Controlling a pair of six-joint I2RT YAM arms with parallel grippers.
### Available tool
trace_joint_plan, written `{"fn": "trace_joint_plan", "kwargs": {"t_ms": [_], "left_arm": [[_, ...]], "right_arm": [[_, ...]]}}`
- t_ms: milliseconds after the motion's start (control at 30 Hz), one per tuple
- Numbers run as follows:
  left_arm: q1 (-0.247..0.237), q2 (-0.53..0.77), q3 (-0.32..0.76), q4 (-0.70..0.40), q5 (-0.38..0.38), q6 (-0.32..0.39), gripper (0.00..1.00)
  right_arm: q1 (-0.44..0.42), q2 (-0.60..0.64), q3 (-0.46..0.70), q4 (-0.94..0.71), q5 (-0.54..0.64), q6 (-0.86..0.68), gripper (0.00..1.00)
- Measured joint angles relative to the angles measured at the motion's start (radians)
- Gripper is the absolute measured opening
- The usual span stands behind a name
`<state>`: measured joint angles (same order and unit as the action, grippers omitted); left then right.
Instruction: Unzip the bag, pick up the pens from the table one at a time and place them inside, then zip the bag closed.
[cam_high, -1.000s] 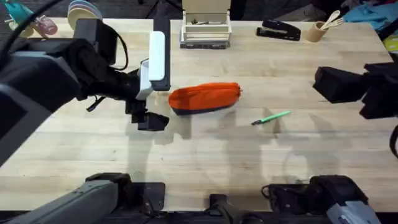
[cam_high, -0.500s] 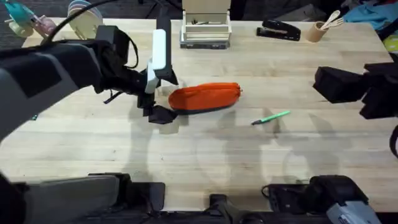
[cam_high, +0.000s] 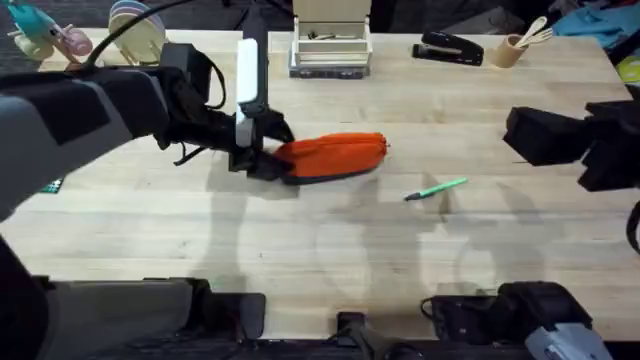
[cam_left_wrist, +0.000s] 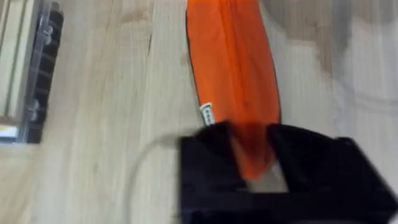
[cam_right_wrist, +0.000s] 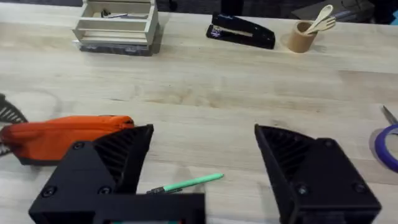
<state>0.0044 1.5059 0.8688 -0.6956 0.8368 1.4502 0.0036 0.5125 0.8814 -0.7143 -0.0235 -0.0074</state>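
L gripper (cam_left_wrist: 252, 165) straddles the near end of the orange pencil pouch (cam_high: 330, 156) mid-table, fingers spread, prob. to pin it for unzipping. R gripper (cam_right_wrist: 202, 168) waits wide open off to the right of the green pen (cam_high: 436, 189), well away from the pouch.

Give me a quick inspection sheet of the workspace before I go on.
Surface: wooden table.
Job's things: orange bag lying flat; one green pen on the table beside it.
Clutter: white organiser, black stapler, cup of wooden utensils along the far edge.
Grippers: left gripper, jaws straddling the bag's end; right gripper open, off to the right of the pen.
Cables: one on the left arm.
Surroundings: toys, bowls and a blue cloth beyond the table edge.
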Motion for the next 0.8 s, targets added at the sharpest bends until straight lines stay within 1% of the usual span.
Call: {"fn": "trace_joint_plan", "kwargs": {"t_ms": [33, 67, 467, 633, 800], "left_arm": [[0.0, 0.0, 0.0, 0.004, 0.002, 0.001, 0.269], [-0.002, 0.001, 0.0, 0.004, 0.001, 0.0, 0.055], [-0.002, 0.0, 0.0, 0.005, 0.002, -0.002, 0.043], [-0.002, 0.001, 0.0, 0.004, 0.002, -0.002, 0.043], [-0.002, 0.001, 0.0, 0.005, 0.002, -0.002, 0.043]], "right_arm": [[0.0, 0.0, 0.0, 0.0, 0.0, 0.0, 0.998], [0.0, 0.0, 0.0, 0.0, 0.0, 0.0, 0.998], [0.0, 0.0, 0.0, -0.004, -0.015, 0.01, 0.998], [0.0, 0.037, 0.001, -0.005, -0.07, 0.012, 0.996], [0.0, 0.128, 0.002, -0.005, -0.161, 0.012, 0.996]]}}
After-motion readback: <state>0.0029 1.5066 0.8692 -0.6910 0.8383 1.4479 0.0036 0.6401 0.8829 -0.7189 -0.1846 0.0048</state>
